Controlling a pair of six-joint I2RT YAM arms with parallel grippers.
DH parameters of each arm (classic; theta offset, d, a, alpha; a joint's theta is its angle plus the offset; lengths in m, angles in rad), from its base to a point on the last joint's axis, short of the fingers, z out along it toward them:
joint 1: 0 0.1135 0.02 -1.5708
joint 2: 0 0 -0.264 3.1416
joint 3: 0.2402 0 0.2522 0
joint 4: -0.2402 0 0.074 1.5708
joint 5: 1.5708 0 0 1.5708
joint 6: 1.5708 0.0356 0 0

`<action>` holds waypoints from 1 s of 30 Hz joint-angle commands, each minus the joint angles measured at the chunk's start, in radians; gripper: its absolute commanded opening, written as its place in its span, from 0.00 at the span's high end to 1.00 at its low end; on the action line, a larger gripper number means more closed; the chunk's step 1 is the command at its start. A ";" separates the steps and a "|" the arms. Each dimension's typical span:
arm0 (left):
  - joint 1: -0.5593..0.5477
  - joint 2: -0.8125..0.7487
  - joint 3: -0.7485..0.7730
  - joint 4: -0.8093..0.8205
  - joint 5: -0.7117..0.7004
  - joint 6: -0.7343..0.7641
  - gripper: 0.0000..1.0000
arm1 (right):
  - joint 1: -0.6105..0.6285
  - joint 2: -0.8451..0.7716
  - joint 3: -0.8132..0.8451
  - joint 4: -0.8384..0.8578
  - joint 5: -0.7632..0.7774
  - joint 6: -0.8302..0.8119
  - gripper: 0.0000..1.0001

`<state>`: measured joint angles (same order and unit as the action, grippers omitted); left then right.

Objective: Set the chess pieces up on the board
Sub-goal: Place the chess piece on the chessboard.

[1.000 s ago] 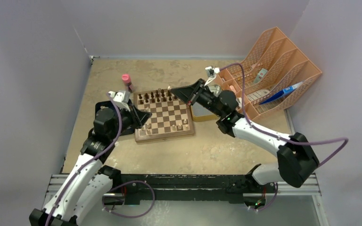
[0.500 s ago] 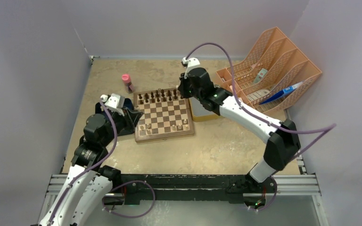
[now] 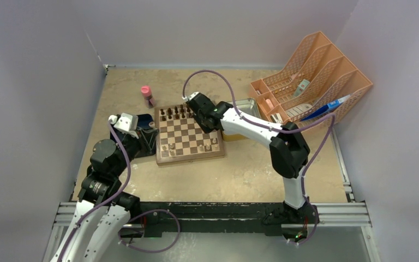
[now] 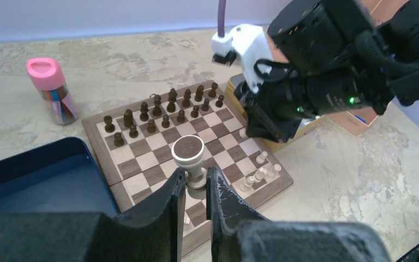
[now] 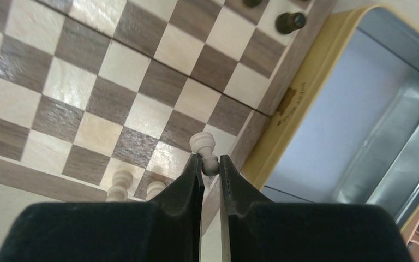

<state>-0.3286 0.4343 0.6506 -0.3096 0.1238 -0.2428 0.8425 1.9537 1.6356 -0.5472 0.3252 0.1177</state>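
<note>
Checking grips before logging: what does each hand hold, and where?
Left hand pinches a large pale piece by its narrow stem; right hand pinches a small pale piece by one end.

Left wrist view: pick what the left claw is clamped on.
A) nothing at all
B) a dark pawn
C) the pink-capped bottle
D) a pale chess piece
D: the left claw is closed on the stem of a pale chess piece, its round dark-centred end toward the camera. The pink-capped bottle stands apart, and the dark pieces stand in their rows on the board.
</note>
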 commanded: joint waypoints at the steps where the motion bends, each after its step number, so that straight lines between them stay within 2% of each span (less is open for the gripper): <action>1: -0.002 -0.002 0.016 0.018 -0.039 0.019 1.00 | 0.011 0.020 0.053 -0.083 0.009 -0.059 0.87; 19: -0.002 -0.002 0.012 0.022 -0.031 0.023 1.00 | 0.062 0.129 0.130 -0.114 -0.003 -0.084 0.79; 30: -0.002 -0.005 0.011 0.017 -0.030 0.023 1.00 | 0.073 0.136 0.138 -0.113 -0.043 -0.091 0.69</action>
<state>-0.3286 0.4347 0.6506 -0.3233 0.0963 -0.2417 0.9051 2.0922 1.7344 -0.6491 0.3138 0.0418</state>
